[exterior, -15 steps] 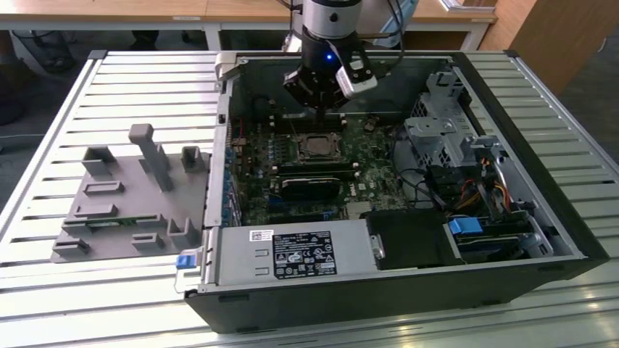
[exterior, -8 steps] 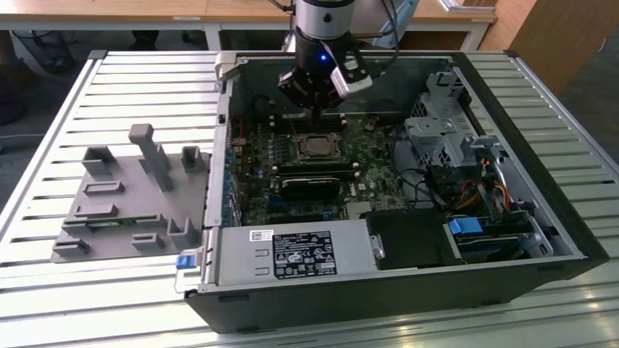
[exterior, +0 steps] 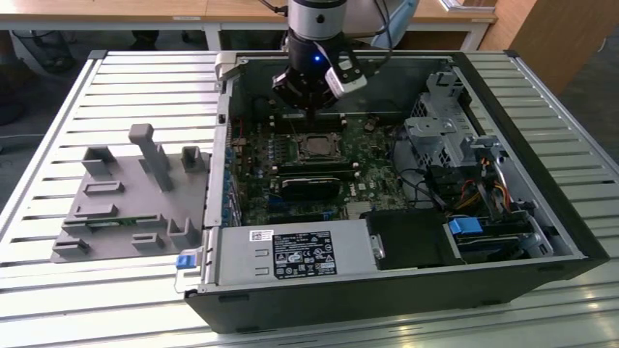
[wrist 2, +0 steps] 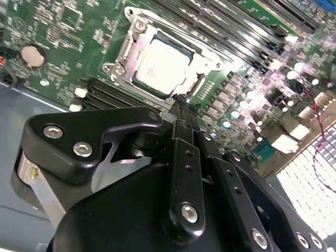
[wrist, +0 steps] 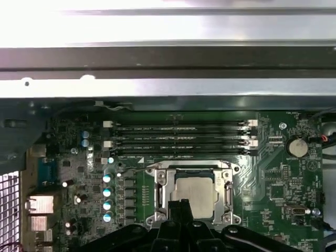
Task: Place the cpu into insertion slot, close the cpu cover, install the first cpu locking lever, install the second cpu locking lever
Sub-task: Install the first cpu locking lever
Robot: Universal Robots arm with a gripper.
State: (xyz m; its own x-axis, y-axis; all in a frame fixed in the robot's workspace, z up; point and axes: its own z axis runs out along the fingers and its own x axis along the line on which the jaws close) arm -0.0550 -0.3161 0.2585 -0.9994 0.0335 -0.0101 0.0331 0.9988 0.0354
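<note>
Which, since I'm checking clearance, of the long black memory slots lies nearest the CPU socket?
The memory slot running right alongside the insertion slot; the other slots lie parallel beyond it, farther from the socket.

Case [exterior: 580, 239] lies open; entry from above is free. The gripper [exterior: 307, 110] occupies the room at the edge of the insertion slot [exterior: 315, 147]. Drive cage [exterior: 440, 134] and cables [exterior: 474, 192] crowd the exterior view's right; the power supply [exterior: 290, 254] blocks the frame's lower centre.
</note>
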